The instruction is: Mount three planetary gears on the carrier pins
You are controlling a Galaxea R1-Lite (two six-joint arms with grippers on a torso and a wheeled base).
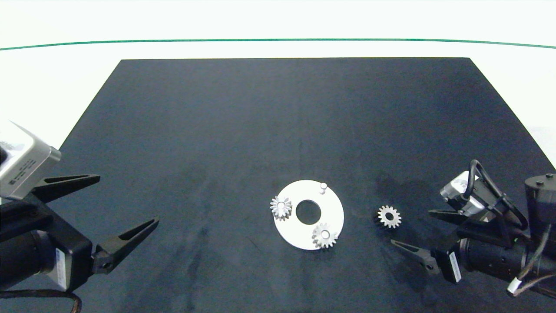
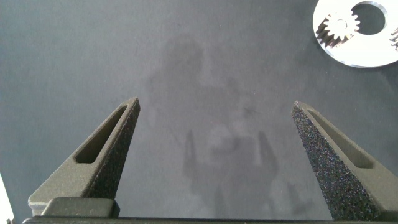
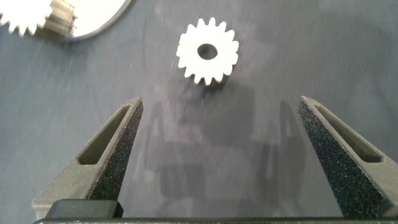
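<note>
Picking up the last loose gear cleanly looks like the job in hand: the right gripper (image 1: 417, 234), its two grey fingers spread wide and holding nothing, sits just beside the small silvery-metal spur gear (image 1: 388, 216) that lies flat on the dark table mat (image 1: 260, 121), a little apart from the flat white ring-shaped disc (image 1: 334, 211). To do it well, I judge the fingers should straddle the gear squarely and close across opposite teeth, keeping it level so its round centre hole can drop over the one bare white peg (image 1: 323, 187) on the disc's far side. The other two gears (image 1: 281, 207) (image 1: 325, 236) already sit on their pegs, either side of the disc's large centre hole. The free gear is bright, with pointed teeth. The left gripper (image 1: 126, 202) waits well apart near the mat's left edge, fingers wide and empty.
</note>
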